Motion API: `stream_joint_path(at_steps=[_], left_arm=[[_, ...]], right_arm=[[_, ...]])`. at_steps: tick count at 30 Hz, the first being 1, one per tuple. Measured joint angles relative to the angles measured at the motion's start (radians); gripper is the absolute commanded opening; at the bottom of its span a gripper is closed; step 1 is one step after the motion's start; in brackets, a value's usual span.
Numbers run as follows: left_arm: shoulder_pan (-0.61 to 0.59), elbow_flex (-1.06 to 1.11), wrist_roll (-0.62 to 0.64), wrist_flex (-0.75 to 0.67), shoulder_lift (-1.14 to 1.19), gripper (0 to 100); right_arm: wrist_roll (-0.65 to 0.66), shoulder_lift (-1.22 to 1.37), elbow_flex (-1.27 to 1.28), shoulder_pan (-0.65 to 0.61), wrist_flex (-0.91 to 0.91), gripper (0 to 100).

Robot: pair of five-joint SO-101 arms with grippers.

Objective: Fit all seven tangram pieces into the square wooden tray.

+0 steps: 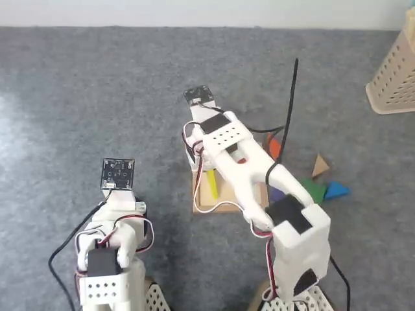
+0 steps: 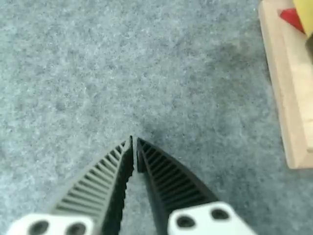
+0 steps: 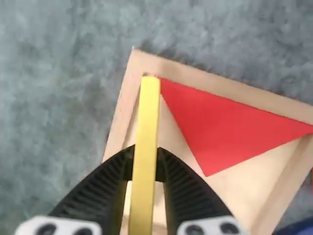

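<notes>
The square wooden tray (image 1: 220, 208) lies mid-table, largely under the right arm. My right gripper (image 3: 145, 151) is shut on a yellow piece (image 3: 146, 122), held on edge and reaching down into a corner of the tray (image 3: 120, 108). The yellow piece (image 1: 212, 185) also peeks out beside that arm. A red triangle (image 3: 230, 126) lies flat inside the tray. To the right of the tray lie loose orange (image 1: 275, 148), tan (image 1: 319, 166), green (image 1: 315, 190), blue (image 1: 336, 190) and purple (image 1: 277, 194) pieces. My left gripper (image 2: 134, 143) is shut and holds nothing, over carpet left of the tray (image 2: 287, 98).
Grey carpet covers the table. A beige slotted basket (image 1: 397, 71) stands at the far right edge. A black cable (image 1: 290, 107) runs from the right arm toward the back. Bare carpet lies to the left and behind the tray.
</notes>
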Motion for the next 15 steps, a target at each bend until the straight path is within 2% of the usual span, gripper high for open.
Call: stream_joint_path(at_steps=[7,15], left_arm=[[0.000,0.000,0.000,0.000,0.000,1],[0.000,0.000,0.000,0.000,0.000,1]], right_arm=[[-0.083,0.052,-0.037,-0.008,0.008,0.8],[-0.091,0.054,-0.037,-0.055,0.011,0.9]])
